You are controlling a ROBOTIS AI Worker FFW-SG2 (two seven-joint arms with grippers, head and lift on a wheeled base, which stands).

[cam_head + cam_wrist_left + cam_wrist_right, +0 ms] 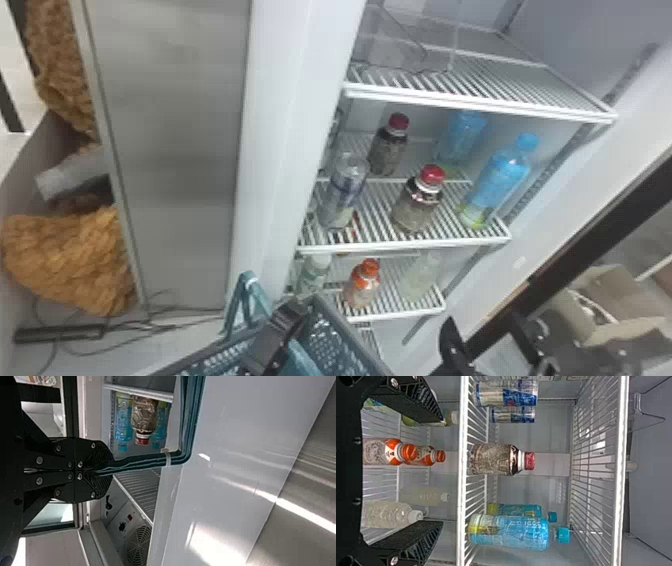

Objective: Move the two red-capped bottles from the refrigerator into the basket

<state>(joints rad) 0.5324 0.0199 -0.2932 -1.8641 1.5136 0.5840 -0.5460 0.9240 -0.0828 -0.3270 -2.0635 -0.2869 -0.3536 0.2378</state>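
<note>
In the head view, the front red-capped bottle and the rear red-capped bottle stand on the refrigerator's middle shelf. My left gripper is over the teal basket, shut on its handle; the left wrist view shows the gripper clamping the handle. My right gripper is low and right of the shelves. Its wrist view has the gripper open and empty, facing a red-capped bottle beyond the fingertips, not touching it.
Blue bottles stand right of the red-capped ones, a can left. An orange-capped bottle is on the shelf below. Wire shelf edges and the refrigerator's side wall bound the space.
</note>
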